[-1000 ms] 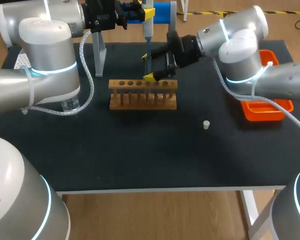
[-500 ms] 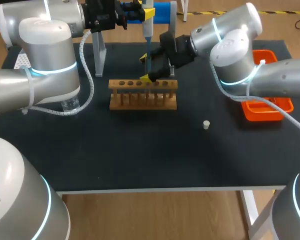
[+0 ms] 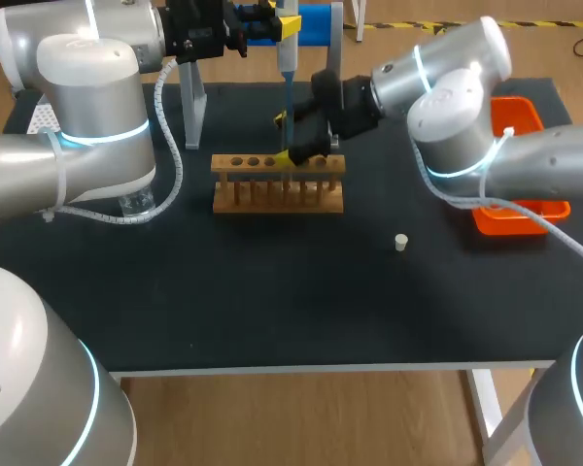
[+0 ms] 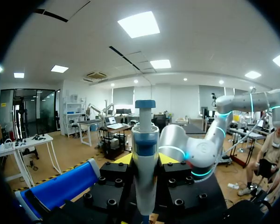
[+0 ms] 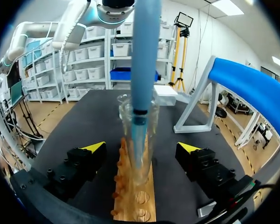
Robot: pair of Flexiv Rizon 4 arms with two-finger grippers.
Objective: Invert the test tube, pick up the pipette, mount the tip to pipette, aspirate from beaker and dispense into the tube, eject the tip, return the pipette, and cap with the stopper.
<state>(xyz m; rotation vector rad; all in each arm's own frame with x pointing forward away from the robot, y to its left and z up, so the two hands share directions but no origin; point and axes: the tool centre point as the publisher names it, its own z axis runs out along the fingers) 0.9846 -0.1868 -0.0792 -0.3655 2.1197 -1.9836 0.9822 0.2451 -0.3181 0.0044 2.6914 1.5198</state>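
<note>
While the left claw (image 4: 145,159) clamps the pipette (image 3: 287,58) at upper centre, its lower end sits inside the tube (image 5: 151,154) standing in the rack (image 3: 277,184); right claw (image 5: 140,148) apart, straddling tube, fingers clear.

Setting: a laboratory bench fitted out for robot work. Evidence: a matte black counter (image 3: 272,301) with two grey robot arms, left arm (image 3: 87,126) and right arm (image 3: 462,92). On the counter:
- a wooden test-tube rack (image 3: 278,184) with a row of holes
- a glass test tube (image 5: 141,140) at the rack
- a pipette (image 3: 286,60) held upright above it
- a clear beaker (image 3: 136,204) near the left edge
- an orange tray (image 3: 513,219) at the right edge
- a small white stopper (image 3: 401,242) lying loose
</note>
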